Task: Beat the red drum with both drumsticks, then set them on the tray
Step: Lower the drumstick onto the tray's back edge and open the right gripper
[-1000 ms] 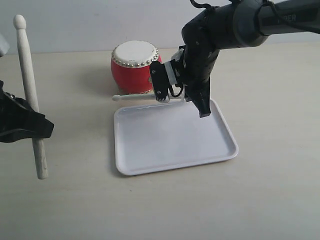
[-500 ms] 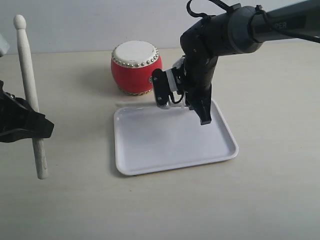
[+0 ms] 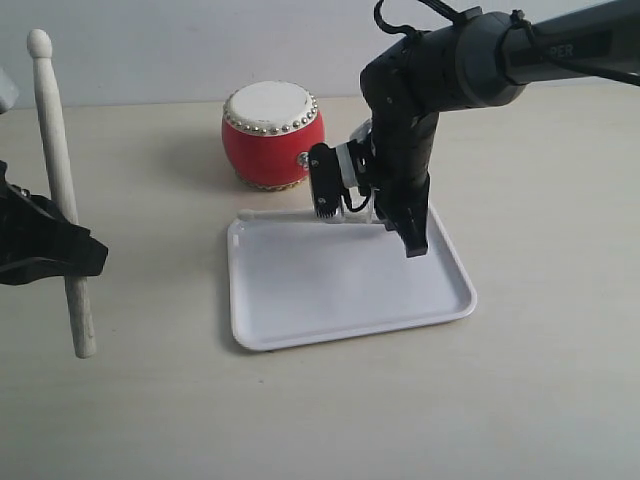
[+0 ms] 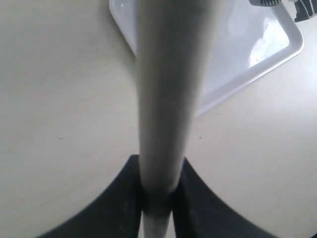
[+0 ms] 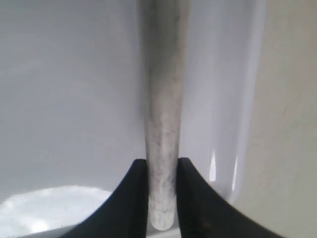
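The red drum [image 3: 272,135] stands behind the white tray [image 3: 330,290]. My right gripper [image 3: 405,222] is shut on one drumstick [image 3: 275,213], which lies level along the tray's far rim with its rounded tip pointing left. The right wrist view shows that drumstick [image 5: 162,89] pinched in the right gripper [image 5: 162,168] just above the tray's floor [image 5: 74,99]. At the far left, my left gripper [image 3: 70,250] is shut on the other drumstick [image 3: 55,180], held nearly upright, tip up, well clear of the tray. In the left wrist view this drumstick [image 4: 168,89] fills the middle, clamped in the left gripper [image 4: 158,183].
The pale tabletop [image 3: 520,380] spreads around the tray and drum. The right arm [image 3: 470,60] reaches in from the upper right over the tray's far side. A corner of the tray [image 4: 257,44] shows in the left wrist view.
The right gripper has carried its drumstick from beside the drum's foot down and forward to the tray's far rim. The left gripper and its stick have not moved.
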`<action>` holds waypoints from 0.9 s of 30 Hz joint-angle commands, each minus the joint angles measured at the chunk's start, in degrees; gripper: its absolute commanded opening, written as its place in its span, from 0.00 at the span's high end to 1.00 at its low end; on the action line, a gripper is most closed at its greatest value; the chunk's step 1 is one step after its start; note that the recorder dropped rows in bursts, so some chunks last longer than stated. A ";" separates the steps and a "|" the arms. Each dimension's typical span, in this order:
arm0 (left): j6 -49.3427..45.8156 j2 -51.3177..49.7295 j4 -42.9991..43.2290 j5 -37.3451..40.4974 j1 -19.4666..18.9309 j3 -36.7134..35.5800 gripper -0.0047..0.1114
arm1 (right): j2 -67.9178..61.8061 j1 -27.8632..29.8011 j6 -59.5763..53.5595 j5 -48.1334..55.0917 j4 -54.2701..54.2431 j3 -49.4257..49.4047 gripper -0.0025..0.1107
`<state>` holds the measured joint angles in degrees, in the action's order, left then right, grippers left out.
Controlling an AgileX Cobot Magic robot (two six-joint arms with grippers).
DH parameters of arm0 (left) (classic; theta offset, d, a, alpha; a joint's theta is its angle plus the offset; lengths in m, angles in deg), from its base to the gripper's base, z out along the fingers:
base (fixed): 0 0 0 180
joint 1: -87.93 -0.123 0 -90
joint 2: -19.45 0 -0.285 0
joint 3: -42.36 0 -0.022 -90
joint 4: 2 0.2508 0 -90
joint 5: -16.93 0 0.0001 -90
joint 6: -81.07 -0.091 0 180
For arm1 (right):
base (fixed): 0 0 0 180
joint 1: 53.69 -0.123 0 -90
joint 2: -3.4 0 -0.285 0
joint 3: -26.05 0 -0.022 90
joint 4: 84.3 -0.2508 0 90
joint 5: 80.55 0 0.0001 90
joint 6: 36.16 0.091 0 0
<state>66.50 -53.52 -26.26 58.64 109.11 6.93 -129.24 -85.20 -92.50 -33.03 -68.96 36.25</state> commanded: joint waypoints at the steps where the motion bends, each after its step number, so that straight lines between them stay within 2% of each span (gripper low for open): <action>1: -0.24 0.57 -0.44 -0.40 -0.11 -0.23 0.96 | 0.13 0.28 0.16 0.78 -0.89 -0.22 0.98; 6: -0.24 0.57 -0.44 -0.40 -0.11 -0.23 0.96 | 0.13 0.28 0.55 0.55 -1.70 -0.22 0.97; 15: -0.24 0.57 -0.44 -0.40 -0.11 -0.23 0.96 | 0.13 0.28 0.55 -0.77 -1.36 -0.22 0.80; 22: -0.22 0.57 -0.60 -0.29 -0.11 -0.23 0.96 | 0.13 0.28 0.55 -0.89 -1.36 -0.22 0.75; 24: -0.22 0.57 -0.59 -0.07 -0.11 -0.23 0.96 | 0.13 0.28 2.34 -0.89 -1.36 -0.22 0.75; 27: -0.22 0.57 -0.59 0.06 -0.11 -0.23 0.96 | 1.98 0.28 14.00 -0.89 -1.47 -0.22 0.75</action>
<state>66.50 -53.52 -26.26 58.64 109.11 6.93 -128.98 -85.20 -85.25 -33.47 -70.19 36.25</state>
